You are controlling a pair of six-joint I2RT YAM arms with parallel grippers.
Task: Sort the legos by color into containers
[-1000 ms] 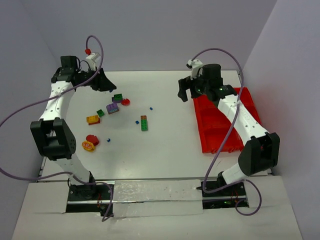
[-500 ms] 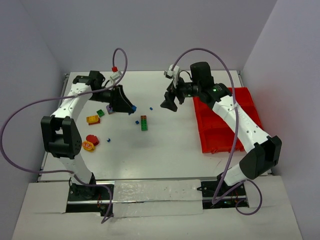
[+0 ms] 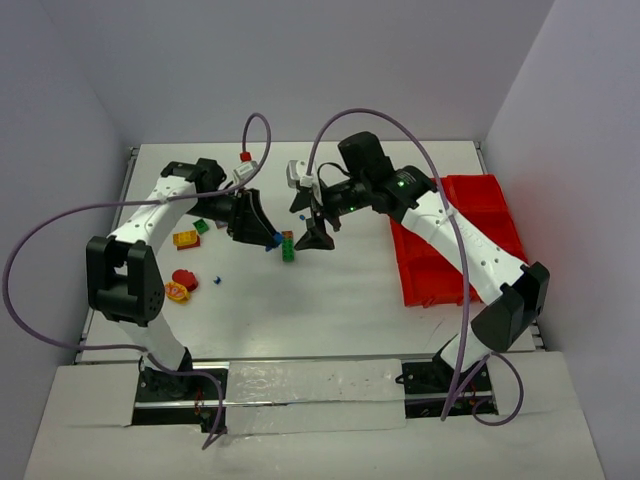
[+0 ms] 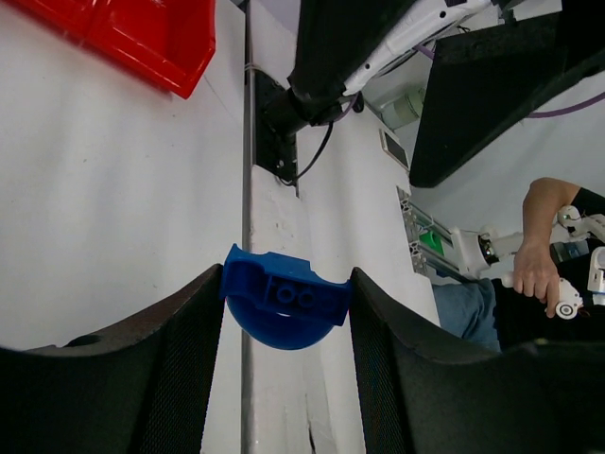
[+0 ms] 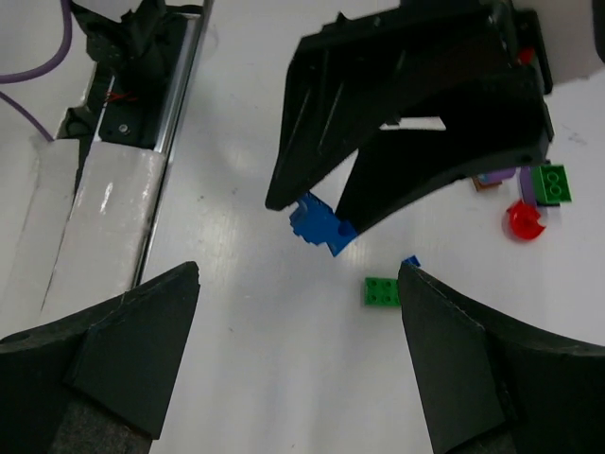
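Note:
My left gripper [image 3: 265,237] is shut on a blue lego [image 4: 284,303], gripped by its two ends between the black pads and held above the table. From the right wrist the same blue lego [image 5: 321,225] shows at the tip of the left gripper [image 5: 317,219]. My right gripper [image 3: 309,221] stands open just to its right, facing it, with nothing between its fingers [image 5: 142,331]. A green brick [image 3: 288,248] and a tiny blue bit [image 5: 410,260] lie on the table below. The red tray of containers [image 3: 450,240] sits at the right.
Loose legos lie at the left: a yellow-orange brick [image 3: 185,238], a green one [image 3: 201,226], a red round piece [image 3: 184,278], a yellow-and-red piece [image 3: 177,292], a tiny blue bit [image 3: 217,279]. A red round piece [image 5: 523,219], green brick [image 5: 551,182] and purple brick [image 5: 501,177] cluster together.
The left gripper has carried the blue lego rightward toward the table's middle. The right arm has swung left from the tray to meet it, its jaws narrowing slightly.

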